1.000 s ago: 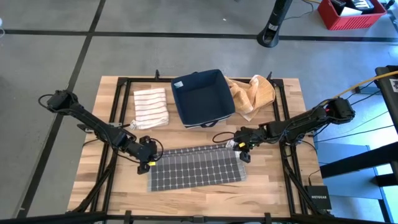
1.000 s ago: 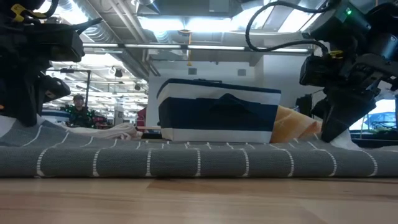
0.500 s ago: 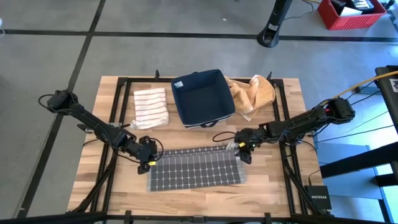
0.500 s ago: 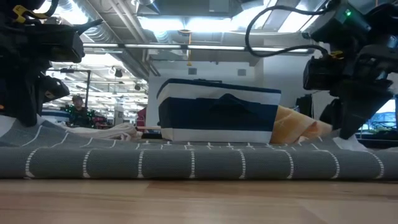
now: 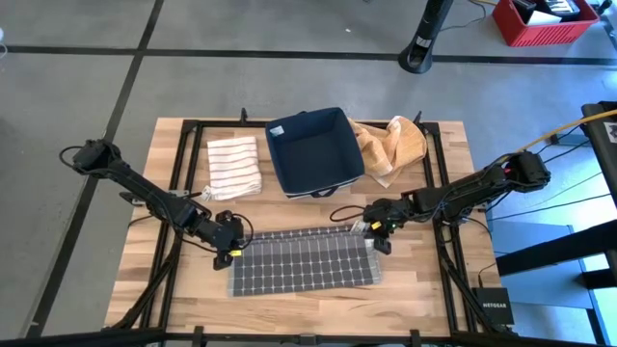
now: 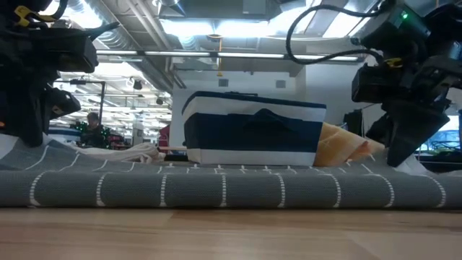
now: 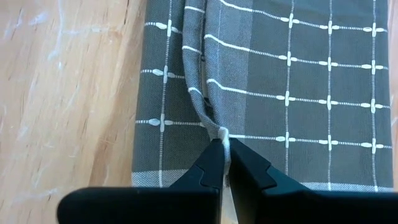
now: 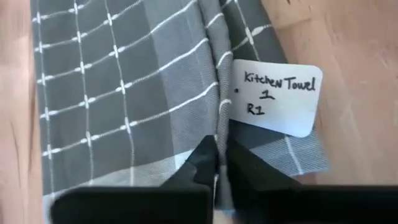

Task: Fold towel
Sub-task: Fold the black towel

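A grey towel [image 5: 301, 262] with a white grid lies spread flat on the wooden table, its long sides running left to right. My left gripper [image 5: 231, 250] is shut on its far left corner. My right gripper [image 5: 379, 235] is shut on its far right corner, beside a white paper tag [image 8: 274, 97]. In the low view the towel [image 6: 216, 189] stretches across the table between my left gripper [image 6: 29, 133] and my right gripper [image 6: 404, 155]. My left gripper pinches a small raised ridge of cloth [image 7: 219, 129] at the towel's far left corner between its two fingers, slanting down from the left. The rest of the towel lies on the table. My right gripper pinches a raised ridge of cloth [image 8: 217, 127] at the towel's far right corner, just beside the tag, between its two fingers. It slants down from the table's right. The towel stays on the table.
A navy bin [image 5: 314, 151] stands at the far middle of the table. A folded white striped towel [image 5: 234, 166] lies to its left and a crumpled tan cloth [image 5: 391, 146] to its right. Bare wood runs along the near edge.
My right gripper has shifted slightly toward the table's right edge at the towel's far right corner. The towel's right end has been drawn a little toward the right and lies tauter. The left end has stayed where it was.
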Robot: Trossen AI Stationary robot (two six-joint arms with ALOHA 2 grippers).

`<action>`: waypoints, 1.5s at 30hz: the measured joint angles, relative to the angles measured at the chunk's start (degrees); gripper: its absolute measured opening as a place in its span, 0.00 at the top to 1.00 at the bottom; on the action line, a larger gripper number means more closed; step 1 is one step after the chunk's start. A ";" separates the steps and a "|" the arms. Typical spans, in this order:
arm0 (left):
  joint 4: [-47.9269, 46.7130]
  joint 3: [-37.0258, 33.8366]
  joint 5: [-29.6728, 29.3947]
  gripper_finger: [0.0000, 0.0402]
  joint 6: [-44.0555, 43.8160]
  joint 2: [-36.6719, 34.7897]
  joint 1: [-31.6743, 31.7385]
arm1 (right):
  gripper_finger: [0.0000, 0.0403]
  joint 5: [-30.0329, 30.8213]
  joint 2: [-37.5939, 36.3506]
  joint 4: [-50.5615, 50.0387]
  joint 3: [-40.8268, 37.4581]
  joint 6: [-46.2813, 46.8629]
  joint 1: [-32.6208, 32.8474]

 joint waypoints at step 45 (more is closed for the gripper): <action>-20.95 3.37 -30.84 0.97 -15.82 -0.17 -9.83 | 0.91 48.96 0.36 -1.00 0.09 -4.84 13.35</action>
